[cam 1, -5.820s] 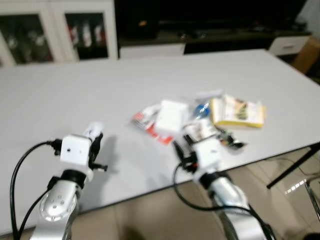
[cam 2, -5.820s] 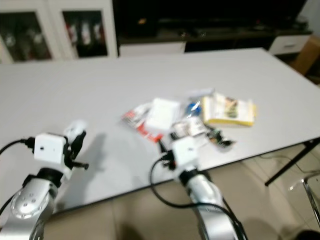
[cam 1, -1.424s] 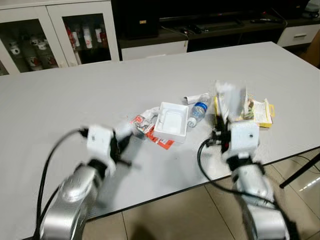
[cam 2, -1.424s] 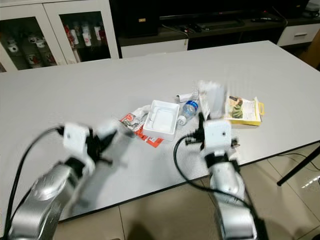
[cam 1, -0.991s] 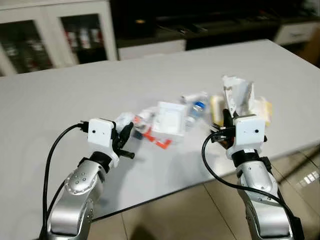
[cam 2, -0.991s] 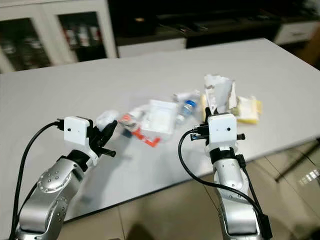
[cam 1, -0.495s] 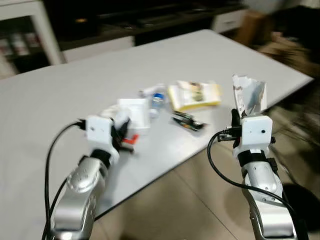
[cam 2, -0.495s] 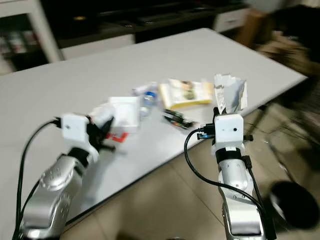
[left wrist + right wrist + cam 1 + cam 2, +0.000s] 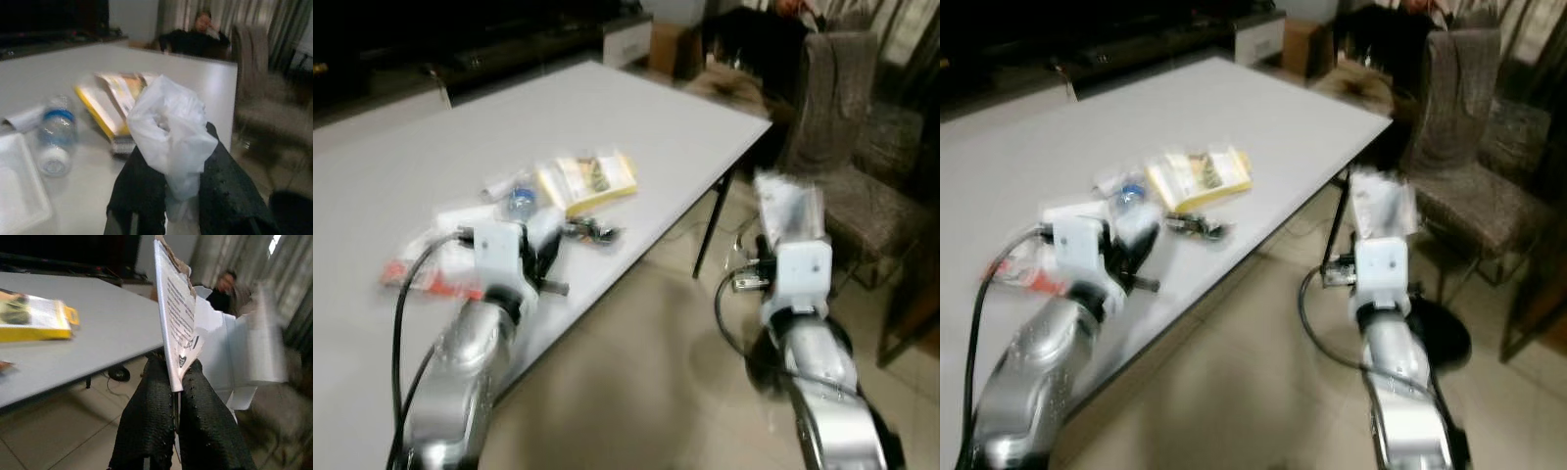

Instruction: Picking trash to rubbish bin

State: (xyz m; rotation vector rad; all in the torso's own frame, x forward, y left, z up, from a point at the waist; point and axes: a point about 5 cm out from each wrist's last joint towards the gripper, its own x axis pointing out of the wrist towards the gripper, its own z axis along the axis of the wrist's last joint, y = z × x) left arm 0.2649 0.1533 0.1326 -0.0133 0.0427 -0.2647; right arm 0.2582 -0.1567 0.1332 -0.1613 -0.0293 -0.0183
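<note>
My left gripper [image 9: 168,196] is shut on a crumpled white plastic wrapper [image 9: 168,125], held just above the white table [image 9: 646,108] near its front edge. My right gripper [image 9: 174,364] is shut on a torn white and silver packet [image 9: 178,318], held upright over the floor beyond the table's corner; the same packet [image 9: 785,211] is blurred in the eye views. A dark round bin [image 9: 1440,335] stands on the floor behind my right arm. On the table lie a yellow packet [image 9: 587,181], a small bottle [image 9: 519,201], a white tray [image 9: 460,220] and a red wrapper [image 9: 421,279].
A brown padded chair [image 9: 847,147] stands to the right past the table's corner, by the table leg [image 9: 710,230]. A person [image 9: 195,36] sits in dark clothes beyond the table's far end. Open tiled floor [image 9: 646,372] lies between my arms.
The whole view has swung to the right: the table now lies at the left, and the chair and floor have come in. Both grippers still hold their pieces.
</note>
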